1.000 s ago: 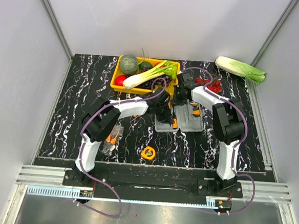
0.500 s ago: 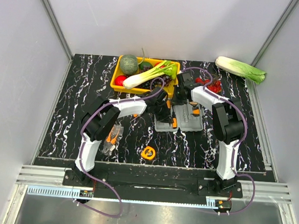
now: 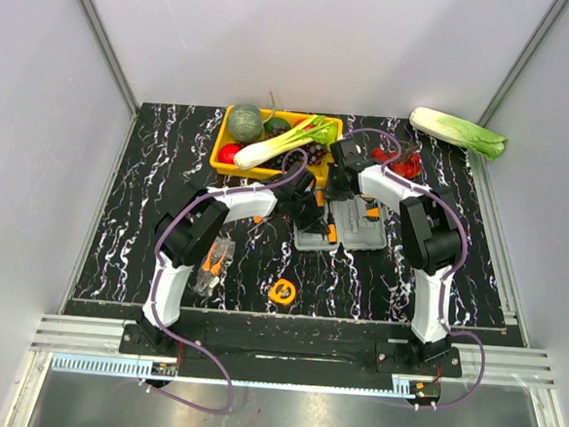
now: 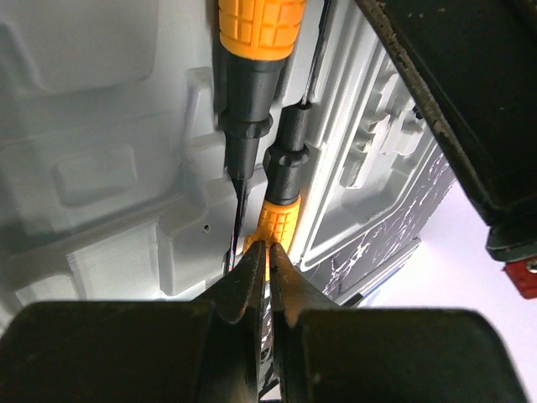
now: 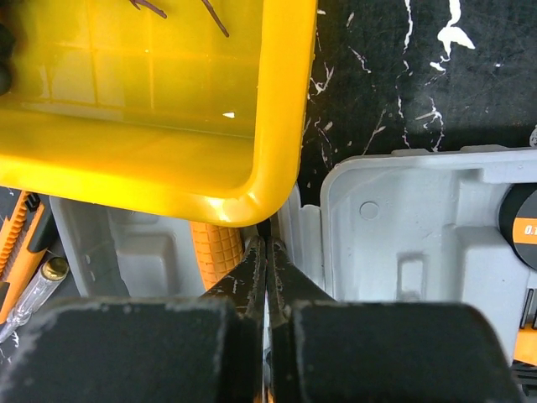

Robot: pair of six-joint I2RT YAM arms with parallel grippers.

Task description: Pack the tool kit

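The tool kit [image 3: 350, 225] is a grey case lying open in the middle of the table. Two orange-and-black screwdrivers [image 4: 254, 67] lie in its moulded slots. My left gripper [image 4: 268, 247] is shut, its tips touching the orange handle [image 4: 278, 223] of the nearer screwdriver, with nothing held. My right gripper [image 5: 267, 243] is shut and empty over the hinge between the case halves [image 5: 419, 243], beside an orange handle [image 5: 216, 252]. From above, the left gripper [image 3: 307, 207] stands over the case's nearer part and the right gripper [image 3: 339, 185] over its far part. A yellow tape measure [image 3: 282, 292] lies on the table nearer the front.
A yellow tray [image 3: 222, 155] of vegetables stands right behind the case; its rim [image 5: 281, 126] is just beyond my right fingertips. Bagged orange pliers [image 3: 213, 262] lie by the left arm. A cabbage [image 3: 458, 133] and a red item [image 3: 406, 164] lie at the back right.
The left gripper has closed the last bit. The fingertips of both arms have stayed nearly in place over the case.
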